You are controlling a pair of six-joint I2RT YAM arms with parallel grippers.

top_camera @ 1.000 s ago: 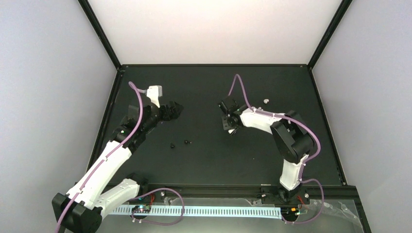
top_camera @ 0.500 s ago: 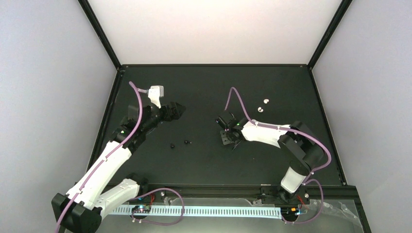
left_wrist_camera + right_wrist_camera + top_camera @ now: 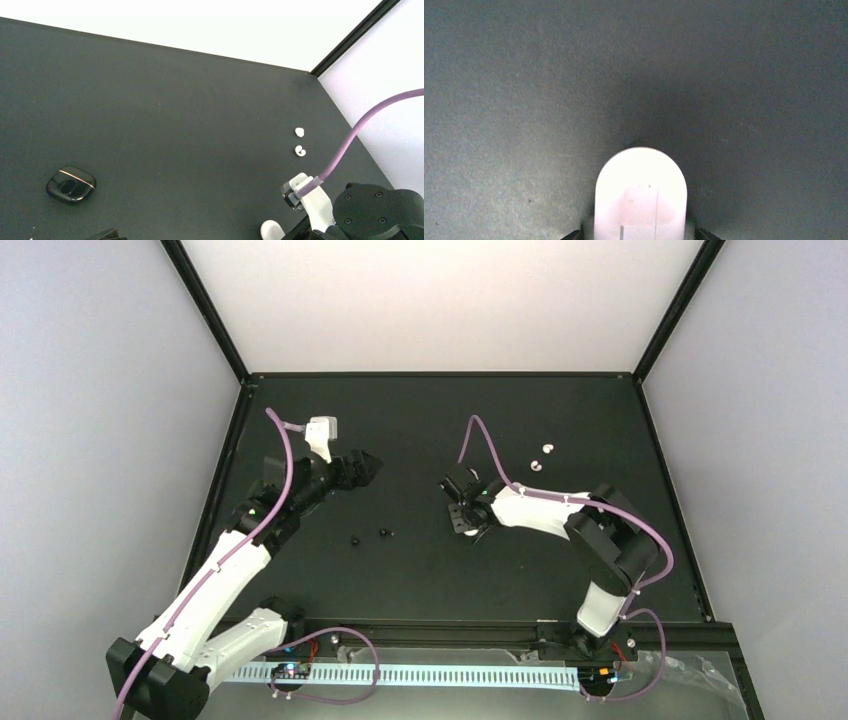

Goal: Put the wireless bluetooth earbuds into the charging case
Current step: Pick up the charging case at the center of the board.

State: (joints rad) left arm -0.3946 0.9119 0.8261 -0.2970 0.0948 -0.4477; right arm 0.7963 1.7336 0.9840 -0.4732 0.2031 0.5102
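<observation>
The white charging case (image 3: 640,192) sits between the fingers of my right gripper (image 3: 639,236), which is shut on it, low over the black table. In the top view the right gripper (image 3: 463,520) is at the table's middle and hides the case. The case's rounded end also shows in the left wrist view (image 3: 270,230). Two tiny black earbuds (image 3: 355,539) (image 3: 385,532) lie loose on the table, left of the right gripper. My left gripper (image 3: 361,468) hovers further back than the earbuds; it looks open and empty, with only one finger tip (image 3: 107,235) showing.
A black glossy puck (image 3: 71,184) lies on the table in the left wrist view. Two small white bits (image 3: 548,449) (image 3: 537,465) lie behind the right arm. Black frame rails (image 3: 440,374) edge the table.
My right gripper has moved toward the near side and a little left with the case, uncovering one of the two white bits. The left gripper has turned slightly in place.
</observation>
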